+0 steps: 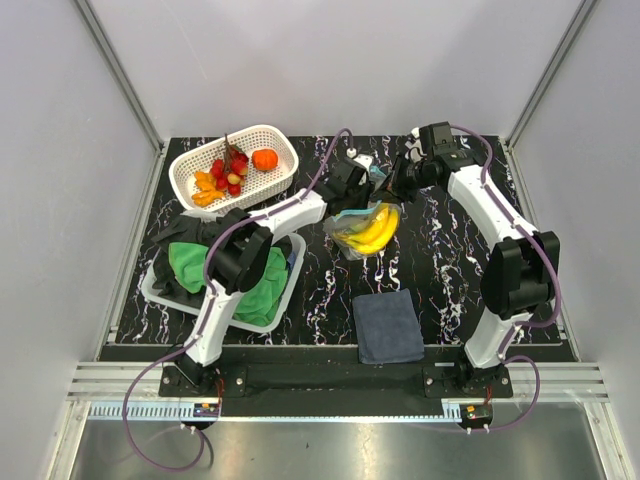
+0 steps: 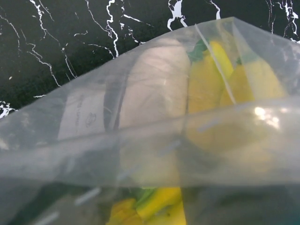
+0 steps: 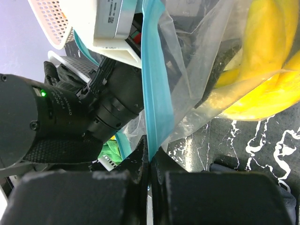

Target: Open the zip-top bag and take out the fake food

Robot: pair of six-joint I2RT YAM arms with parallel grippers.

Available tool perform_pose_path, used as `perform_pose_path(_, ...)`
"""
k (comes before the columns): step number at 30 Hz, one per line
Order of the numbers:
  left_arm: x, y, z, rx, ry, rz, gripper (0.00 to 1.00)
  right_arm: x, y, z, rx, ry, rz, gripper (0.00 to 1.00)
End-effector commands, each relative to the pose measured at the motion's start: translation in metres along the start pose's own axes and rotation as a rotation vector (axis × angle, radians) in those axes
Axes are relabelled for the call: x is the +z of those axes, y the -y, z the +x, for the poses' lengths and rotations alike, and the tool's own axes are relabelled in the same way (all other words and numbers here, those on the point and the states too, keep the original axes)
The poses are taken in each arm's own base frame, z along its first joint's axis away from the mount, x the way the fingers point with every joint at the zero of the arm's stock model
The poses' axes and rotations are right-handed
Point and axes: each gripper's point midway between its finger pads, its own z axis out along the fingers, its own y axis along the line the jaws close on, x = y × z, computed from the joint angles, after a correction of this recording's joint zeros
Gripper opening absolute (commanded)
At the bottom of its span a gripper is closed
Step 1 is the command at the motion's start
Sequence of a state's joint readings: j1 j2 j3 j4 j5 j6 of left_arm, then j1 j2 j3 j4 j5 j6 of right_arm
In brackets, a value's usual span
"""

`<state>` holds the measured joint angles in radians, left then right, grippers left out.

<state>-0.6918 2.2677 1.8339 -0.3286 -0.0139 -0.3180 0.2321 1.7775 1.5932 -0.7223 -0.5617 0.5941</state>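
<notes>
Bananas (image 1: 372, 232) in a yellow bunch sit inside the zip-top bag (image 1: 360, 225), which hangs to the right of the white basket (image 1: 252, 130), between the two claws and over the marbled tabletop (image 1: 450, 270). The right claw (image 3: 150, 160) has its fingers pressed together on the bag's teal zip strip (image 3: 154, 103). The left claw (image 1: 368, 188) is at the bag's basket side; its grip cannot be told, since its camera sees only plastic, banana and a pale piece (image 2: 154, 89). Inside the basket lie an orange-red fruit (image 1: 264, 159), red berries (image 1: 230, 170) and orange bits (image 1: 205, 188).
</notes>
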Motion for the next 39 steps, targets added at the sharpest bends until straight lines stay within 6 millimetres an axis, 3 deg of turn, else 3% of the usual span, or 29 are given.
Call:
perform_pose_path(1, 0.015, -0.012, 0.002, 0.015, 0.011, -0.049, 0.57, 0.000, 0.001, -0.006, -0.017, 0.007, -0.016, 0.00)
perform_pose_path(6, 0.027, -0.010, 0.019, 0.009, -0.041, -0.018, 0.63, 0.003, 0.006, -0.001, -0.003, -0.009, -0.014, 0.00)
perform_pose_path(10, 0.029, -0.006, 0.020, 0.020, -0.062, 0.012, 0.65, 0.005, 0.010, 0.001, 0.000, -0.016, -0.012, 0.00)
perform_pose_path(14, 0.017, -0.008, 0.013, 0.013, -0.068, 0.019, 0.48, 0.004, 0.008, 0.000, -0.004, -0.010, -0.014, 0.00)
perform_pose_path(15, 0.008, -0.005, 0.002, 0.017, -0.047, 0.025, 0.38, 0.003, 0.008, 0.000, -0.006, -0.007, -0.015, 0.00)
perform_pose_path(18, -0.017, 0.006, -0.016, 0.010, -0.014, 0.064, 0.23, 0.000, 0.007, -0.001, -0.020, 0.004, -0.012, 0.00)
perform_pose_path(22, -0.049, 0.025, -0.033, -0.028, 0.006, 0.139, 0.12, -0.008, 0.008, 0.001, -0.051, 0.026, 0.001, 0.00)
perform_pose_path(29, -0.100, 0.055, -0.045, -0.077, 0.000, 0.281, 0.01, -0.017, 0.017, 0.007, -0.095, 0.059, 0.039, 0.00)
perform_pose_path(39, -0.156, 0.085, -0.062, -0.088, 0.010, 0.439, 0.00, -0.034, 0.030, 0.008, -0.101, 0.113, 0.087, 0.00)
